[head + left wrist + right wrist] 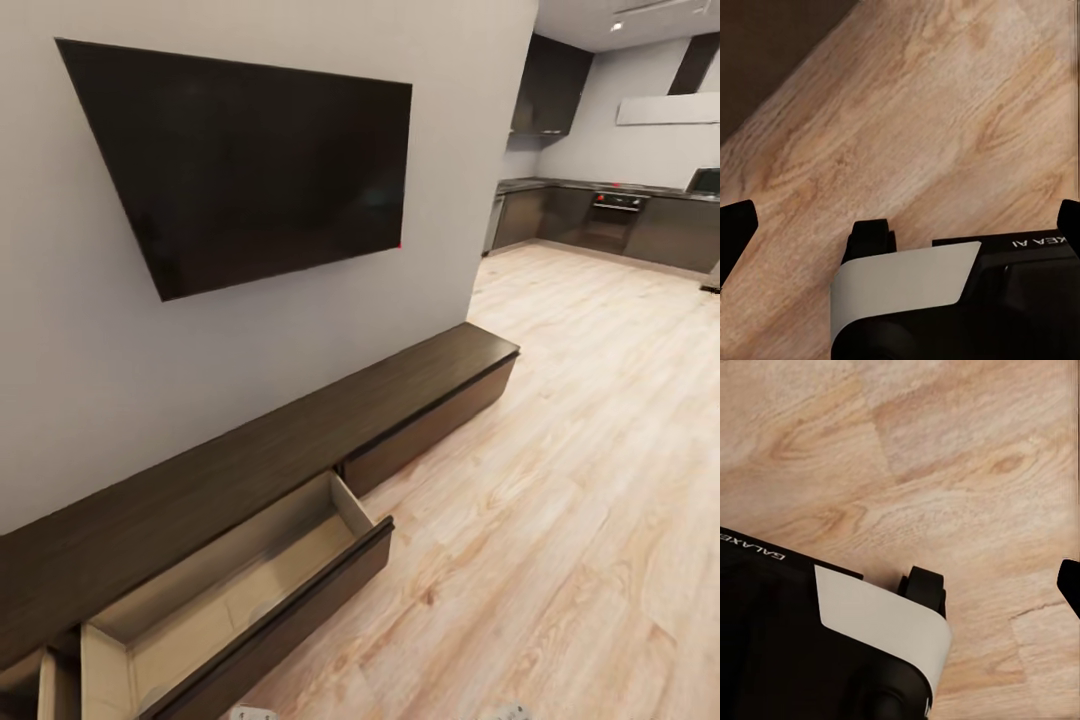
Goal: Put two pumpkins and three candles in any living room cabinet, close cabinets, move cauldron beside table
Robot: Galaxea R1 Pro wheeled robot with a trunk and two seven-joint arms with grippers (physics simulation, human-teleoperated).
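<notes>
Since two drawers of the cabinet (250,480) under the TV (250,160) hang open and one looks bare, I'd guess it's between loads, off to fetch pumpkins or candles. Left gripper (900,217) spread wide over the floor (945,112); right gripper's spread I can't tell. Gripper housing reads "GALAXEA".

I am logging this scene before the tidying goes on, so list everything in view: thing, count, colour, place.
Long low wood cabinet: one, dark brown, against the wall below the screen.
Open drawers: two, pale beige inside, pulled out of the cabinet, nothing seen in them.
Flat wall-mounted screen: one, black, above the cabinet.
Wall: light grey.
Plank floor: light wood, running to the kitchen.
Kitchen cabinets: dark, far end.
Left gripper: black, over the floor, fingertips far apart.
Right gripper: black, over the floor.
</notes>
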